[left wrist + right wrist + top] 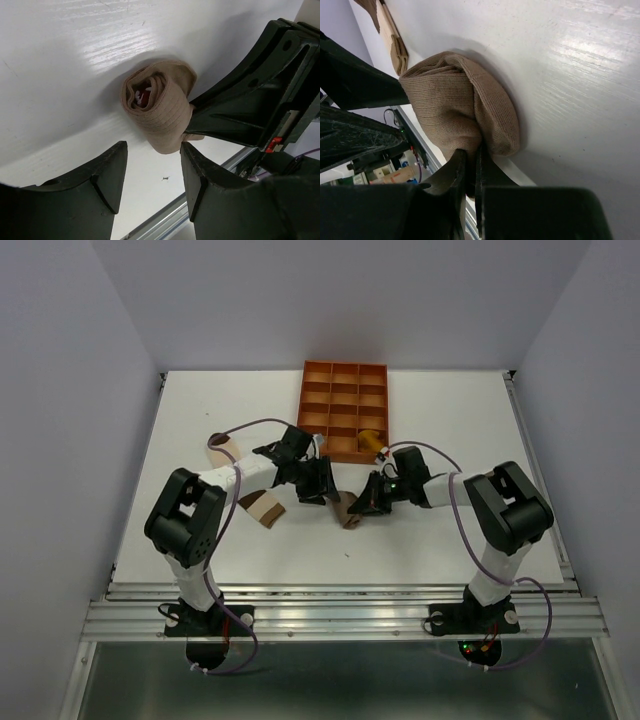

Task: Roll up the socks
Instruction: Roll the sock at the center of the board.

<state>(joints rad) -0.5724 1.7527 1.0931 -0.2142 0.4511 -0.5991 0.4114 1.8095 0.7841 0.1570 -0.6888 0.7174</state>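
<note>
The right pincer (470, 157) clamps the rolled taupe sock (455, 110). Seen from above, the left pincer (152, 172) stands open at its ten o'clock.

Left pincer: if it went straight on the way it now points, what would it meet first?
The rolled taupe-brown sock, just ahead of the open left pincer; the right pincer is shut on its edge.

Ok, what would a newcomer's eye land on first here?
First, the rolled taupe sock at mid-table, pinched at its edge by the shut right fingers, with the left fingers open close by it. Next, the orange tray at the far edge, with a yellow sock in its near-right cell. A cream sock lies by the left arm.
</note>
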